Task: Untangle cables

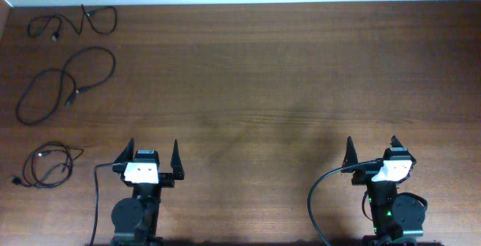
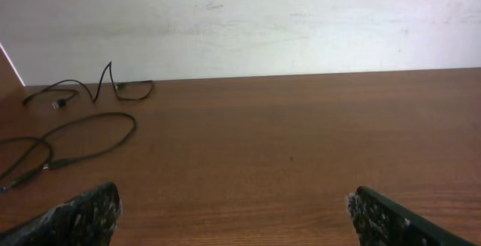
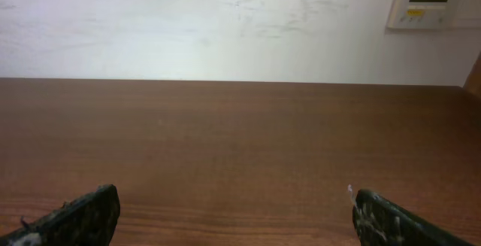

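Both released, jaws spread wide, nothing gripped: left tool [image 1: 152, 145] & right tool [image 1: 372, 141], well apart at near edge of tabletop [image 1: 263, 73]. 3 cables lie separate, all to left of left tool: coiled cable [image 1: 49, 165] near its left side, looped cable [image 1: 64, 84] fwd-left, far cable [image 1: 71, 22] furthest fwd-left by back edge. All well apart from right tool.

Table [image 1: 285, 73] smooth brown wood grain with a slight sheen, cables [image 1: 68, 80] thin matt black plastic, far wall [image 2: 301, 20] matt white and scuffed, fingers [image 2: 83, 216] rough black.
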You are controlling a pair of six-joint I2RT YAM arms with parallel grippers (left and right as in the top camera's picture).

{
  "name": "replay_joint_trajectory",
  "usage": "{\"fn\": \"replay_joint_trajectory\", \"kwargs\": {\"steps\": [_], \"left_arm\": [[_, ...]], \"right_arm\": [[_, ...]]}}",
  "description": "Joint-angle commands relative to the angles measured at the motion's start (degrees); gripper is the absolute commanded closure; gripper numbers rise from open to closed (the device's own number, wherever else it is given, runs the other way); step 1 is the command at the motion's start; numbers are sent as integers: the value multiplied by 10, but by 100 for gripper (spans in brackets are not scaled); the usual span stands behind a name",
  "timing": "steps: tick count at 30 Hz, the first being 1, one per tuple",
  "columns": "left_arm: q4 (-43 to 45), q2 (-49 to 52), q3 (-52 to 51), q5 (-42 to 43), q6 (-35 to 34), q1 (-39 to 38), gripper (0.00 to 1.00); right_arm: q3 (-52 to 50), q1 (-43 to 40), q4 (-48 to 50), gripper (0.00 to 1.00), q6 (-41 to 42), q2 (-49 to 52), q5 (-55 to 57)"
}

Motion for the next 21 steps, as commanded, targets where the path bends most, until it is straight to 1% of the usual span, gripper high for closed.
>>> {"fn": "replay_joint_trajectory", "kwargs": {"steps": [1, 3, 6, 21], "left_arm": [[-1, -6, -5, 7, 16, 0, 1], [-1, -6, -5, 6, 12, 0, 1], [-1, -6, -5, 7, -32, 0, 1], [1, -6, -5, 5, -31, 1, 1]], "right_arm": [[-3, 0, -4, 1, 0, -5, 3], [-3, 0, -4, 2, 0, -5, 3], [-3, 0, -4, 2, 0, -5, 3], [-3, 0, -4, 2, 0, -5, 3]]}}
